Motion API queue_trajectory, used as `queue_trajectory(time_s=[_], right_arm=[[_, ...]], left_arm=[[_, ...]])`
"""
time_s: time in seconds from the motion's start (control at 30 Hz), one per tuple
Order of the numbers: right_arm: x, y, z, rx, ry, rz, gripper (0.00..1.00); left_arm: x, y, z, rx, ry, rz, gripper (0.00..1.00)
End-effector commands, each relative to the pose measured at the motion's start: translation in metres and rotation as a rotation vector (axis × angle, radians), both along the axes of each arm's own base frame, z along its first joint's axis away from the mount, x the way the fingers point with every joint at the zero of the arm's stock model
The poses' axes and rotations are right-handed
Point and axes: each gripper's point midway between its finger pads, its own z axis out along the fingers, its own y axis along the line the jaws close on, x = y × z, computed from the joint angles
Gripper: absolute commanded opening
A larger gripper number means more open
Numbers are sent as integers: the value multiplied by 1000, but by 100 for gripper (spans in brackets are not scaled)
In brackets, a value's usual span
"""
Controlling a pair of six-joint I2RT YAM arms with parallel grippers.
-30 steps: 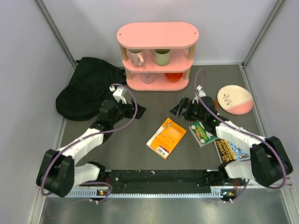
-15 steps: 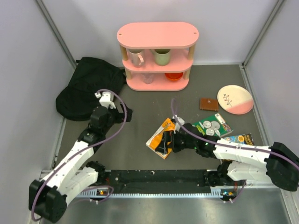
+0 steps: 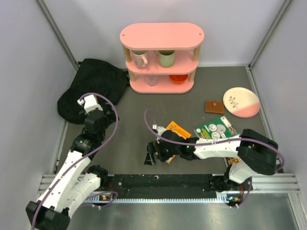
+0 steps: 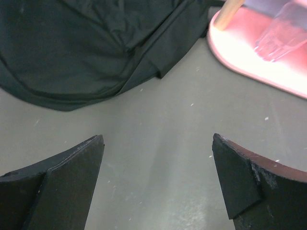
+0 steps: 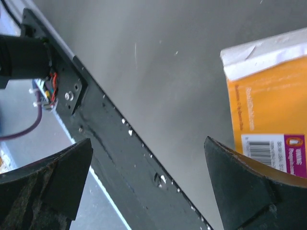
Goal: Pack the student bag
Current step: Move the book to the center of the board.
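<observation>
Student bag, a large, floppy black fabric backpack (image 3: 91, 88), lies crumpled at the far left of the grey table (image 3: 129, 143), just beside the pink three-tier oval shelf (image 3: 161, 36). The left gripper (image 4: 157, 140) hangs near the bag's near edge with its two dark fingers spread wide, nothing between them but bare tabletop; in the wrist view the bag fills the upper left and the shelf's bottom tier the upper right. Further right, the right gripper (image 5: 147, 142) is low over the table by the black rail (image 3: 163, 182) at the near edge, its fingers likewise spread and empty. An orange paperback book (image 5: 268, 96) lies flat just beside it. Right again lie a green-covered book (image 3: 216, 129), a small brown wallet (image 3: 214, 106) and a pink-and-white round plate (image 3: 241, 102).
</observation>
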Motion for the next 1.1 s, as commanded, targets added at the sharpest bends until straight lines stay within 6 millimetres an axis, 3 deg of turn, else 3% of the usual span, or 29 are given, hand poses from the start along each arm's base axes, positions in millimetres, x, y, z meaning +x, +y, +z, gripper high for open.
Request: queue_trajectory(time_s=[0.0,0.07,0.2,0.27,0.33,0.37,0.43,0.47,0.53,0.6,0.73,0.83,0.87,0.9,0.93,0.97,1.0,1.07], right_arm=[[21,15,0,-62,-81,-32,99],[47,-12,-20,-196,-112,-131,99],[90,-40,-32,-176,-139,-157,99],[105,-43,-29,-140,-154,-129,99],[132,-49,-32,-131,-186,-121,99],[143,-40,-20,-93,-197,-87,99],[166,-46,-31,-127,-201,-85,99],[183,-38,-18,-99,-224,-94,99],[206,-42,-27,-108,-196,-134,99],[229,-32,-10,-33,-178,-159,99],[239,-12,-7,29,-156,-93,99],[238,-12,3,52,-181,-90,99],[234,-11,35,120,-229,-94,99],[228,-14,46,142,-249,-96,99],[218,-22,45,136,-246,-103,99],[214,-29,75,171,-286,-128,99],[210,-35,79,163,-287,-152,99],[201,-58,65,95,-234,-257,99]], left_arm=[[-3,14,-1,19,39,57,99],[-3,12,0,17,37,39,99],[-6,9,2,21,36,8,99],[-6,8,-3,24,39,-1,99],[-5,7,-9,24,50,-8,99],[-5,6,-11,18,58,-7,99],[-4,4,-13,9,64,-15,99],[-4,3,-14,9,68,-19,99],[-4,3,-14,3,67,-19,99],[-5,2,-16,-1,71,-20,99],[-5,2,-15,-3,69,-23,99],[-6,2,-18,3,76,-23,99],[-7,3,-19,4,78,-20,99],[-7,3,-20,7,81,-19,99],[-8,6,-20,14,81,-7,99],[-8,7,-20,14,74,-1,99],[-8,9,-22,16,74,8,99],[-5,9,-20,6,47,14,99]])
